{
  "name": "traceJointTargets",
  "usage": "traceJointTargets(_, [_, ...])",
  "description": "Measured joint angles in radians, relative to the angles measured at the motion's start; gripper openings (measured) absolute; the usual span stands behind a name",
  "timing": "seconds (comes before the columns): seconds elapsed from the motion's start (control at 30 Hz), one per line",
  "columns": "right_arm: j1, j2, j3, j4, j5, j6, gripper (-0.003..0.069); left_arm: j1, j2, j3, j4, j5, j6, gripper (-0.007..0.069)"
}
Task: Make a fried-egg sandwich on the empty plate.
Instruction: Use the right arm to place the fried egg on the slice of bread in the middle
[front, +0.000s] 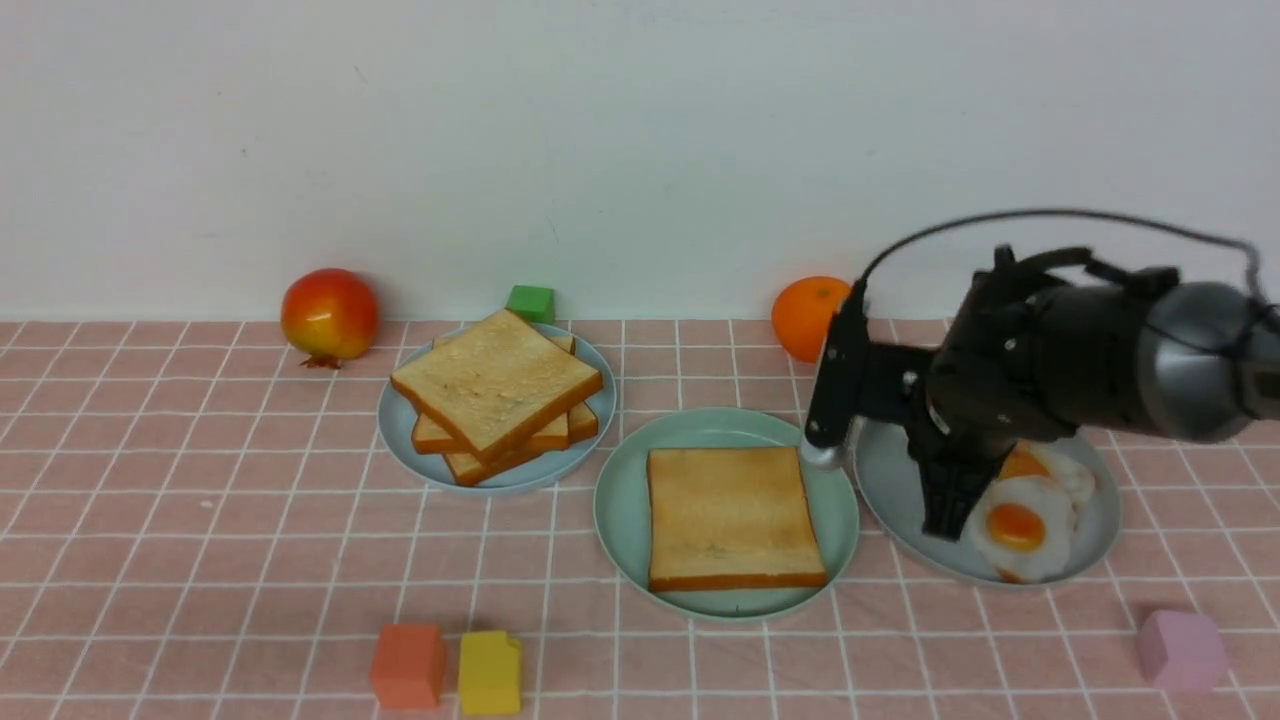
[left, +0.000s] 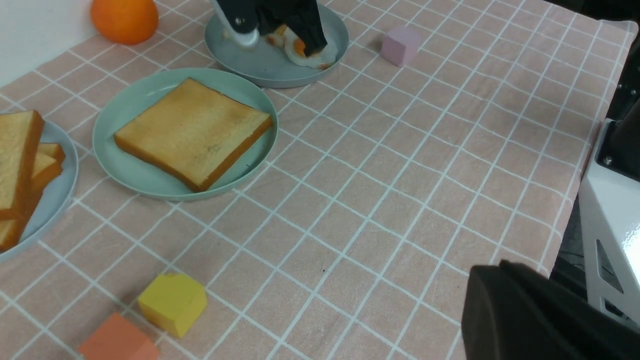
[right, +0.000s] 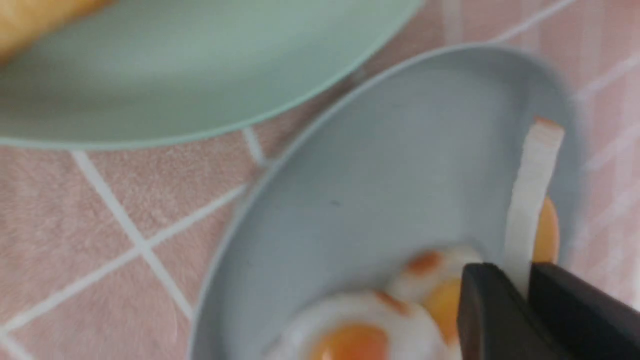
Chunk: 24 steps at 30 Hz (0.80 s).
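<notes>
Matt plastic plate (front: 620, 512), fuzzy cloth (front: 200, 560)

Three views, two common plates (front: 622, 510)

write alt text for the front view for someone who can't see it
The robot's right gripper is down at a fried egg on a blue-grey plate, at the right of a pink checked tablecloth. Beside it, a mint-green plate holds one toast slice, with a toast stack further left.

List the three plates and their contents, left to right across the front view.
Left blue-grey plate stacked with toast slices → mint-green plate with one toast slice → right blue-grey plate with fried eggs.
</notes>
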Motion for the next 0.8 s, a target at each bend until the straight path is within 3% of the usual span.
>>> traceJointTargets(0.2, [0.130, -0.150, 0.000, 0.011, 0.136, 0.185, 0.0115, 0.000, 0.000, 0.000, 0.009, 0.000, -0.105, 0.0012])
traceJointTargets(0.3, [0.289, -0.203, 0.000, 0.050, 0.190, 0.294, 0.0115, 0.000, 0.007, 0.000, 0.012, 0.000, -0.137, 0.0012])
traceJointTargets(0.43, [0.430, -0.176, 0.001, 0.056, 0.169, 0.320, 0.0115, 0.000, 0.009, 0.000, 0.014, 0.003, -0.146, 0.0012])
traceJointTargets(0.57, [0.451, -0.111, 0.001, -0.005, 0.135, 0.351, 0.0115, 0.000, 0.009, 0.000, 0.010, 0.014, -0.146, 0.0012])
traceJointTargets(0.8, [0.446, 0.039, 0.001, -0.325, 0.075, 0.544, 0.0115, 0.000, 0.009, 0.000, 0.005, 0.086, -0.148, 0.0012])
